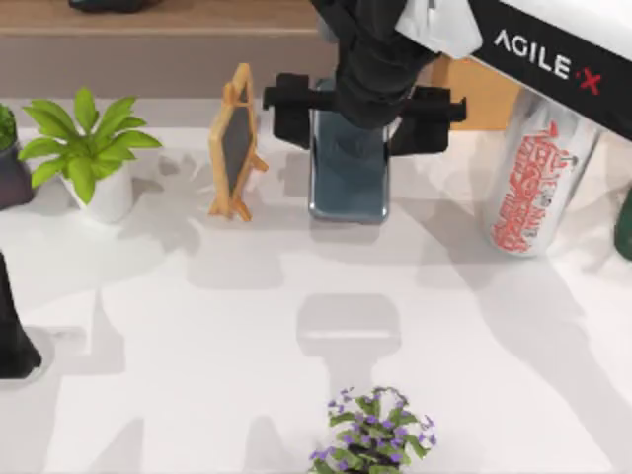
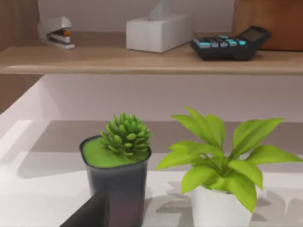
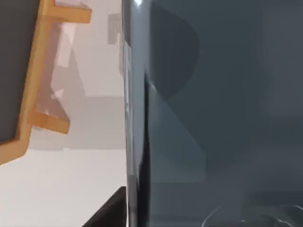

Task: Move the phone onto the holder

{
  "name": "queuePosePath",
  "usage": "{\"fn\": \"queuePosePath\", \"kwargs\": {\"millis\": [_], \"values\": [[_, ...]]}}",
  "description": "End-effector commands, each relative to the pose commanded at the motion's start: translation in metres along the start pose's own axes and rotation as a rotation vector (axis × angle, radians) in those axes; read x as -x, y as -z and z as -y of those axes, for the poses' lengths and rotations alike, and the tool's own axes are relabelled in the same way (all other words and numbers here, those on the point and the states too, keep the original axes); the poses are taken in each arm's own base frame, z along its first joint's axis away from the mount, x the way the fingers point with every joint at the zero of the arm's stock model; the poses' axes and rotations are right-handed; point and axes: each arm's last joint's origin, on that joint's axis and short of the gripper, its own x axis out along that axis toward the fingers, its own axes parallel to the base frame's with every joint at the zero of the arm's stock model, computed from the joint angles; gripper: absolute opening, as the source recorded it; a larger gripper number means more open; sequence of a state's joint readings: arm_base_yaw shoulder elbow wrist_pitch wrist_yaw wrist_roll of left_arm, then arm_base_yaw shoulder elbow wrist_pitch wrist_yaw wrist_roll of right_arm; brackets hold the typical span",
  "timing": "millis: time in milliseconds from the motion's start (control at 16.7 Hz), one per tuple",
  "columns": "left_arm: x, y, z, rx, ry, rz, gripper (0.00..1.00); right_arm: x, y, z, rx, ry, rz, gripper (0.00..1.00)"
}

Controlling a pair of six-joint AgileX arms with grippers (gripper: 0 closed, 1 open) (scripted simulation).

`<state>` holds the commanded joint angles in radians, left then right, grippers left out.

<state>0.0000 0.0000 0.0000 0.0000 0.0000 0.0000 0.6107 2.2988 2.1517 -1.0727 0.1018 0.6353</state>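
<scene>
Right hand (image 1: pixel 361 107) sits directly over the top end of the phone (image 1: pixel 348 178), fingers closed on its two sides, holding it. Phone runs straight out from under the hand toward the near edge of the bench (image 1: pixel 197 326), long axis in line with the arm's reach; whether it is leaning or flat I cannot tell from above. Right wrist view has the phone's glossy face (image 3: pixel 213 94) right up against the camera. Wooden easel (image 1: pixel 234 143) stands just beside the phone, on the hand's left flank, apart from it. No separate holder that I can identify, so where the phone must end up is unclear. Right arm is the only one in reach. Left hand (image 2: pixel 90 213) is parked far off at the bench's left, facing the potted plants (image 2: pixel 218 161); state: cannot tell.
</scene>
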Motion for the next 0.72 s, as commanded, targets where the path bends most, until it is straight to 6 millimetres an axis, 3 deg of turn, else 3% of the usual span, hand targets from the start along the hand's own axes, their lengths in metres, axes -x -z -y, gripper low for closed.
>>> {"fn": "queuePosePath", "kwargs": {"millis": [180, 420, 540, 720], "values": [[0.0, 0.0, 0.0, 0.0, 0.0, 0.0, 1.0, 0.073, -0.016, 0.015, -0.021, -0.06, 0.233, 0.0], [0.0, 0.0, 0.0, 0.0, 0.0, 0.0, 1.0, 0.155, -0.023, 0.059, -0.09, -0.057, 0.534, 0.0], [0.0, 0.0, 0.0, 0.0, 0.0, 0.0, 1.0, 0.182, -0.021, 0.087, -0.136, -0.011, 0.656, 0.0], [0.0, 0.0, 0.0, 0.0, 0.0, 0.0, 1.0, 0.198, -0.013, 0.129, -0.205, 0.107, 0.781, 0.0]]}}
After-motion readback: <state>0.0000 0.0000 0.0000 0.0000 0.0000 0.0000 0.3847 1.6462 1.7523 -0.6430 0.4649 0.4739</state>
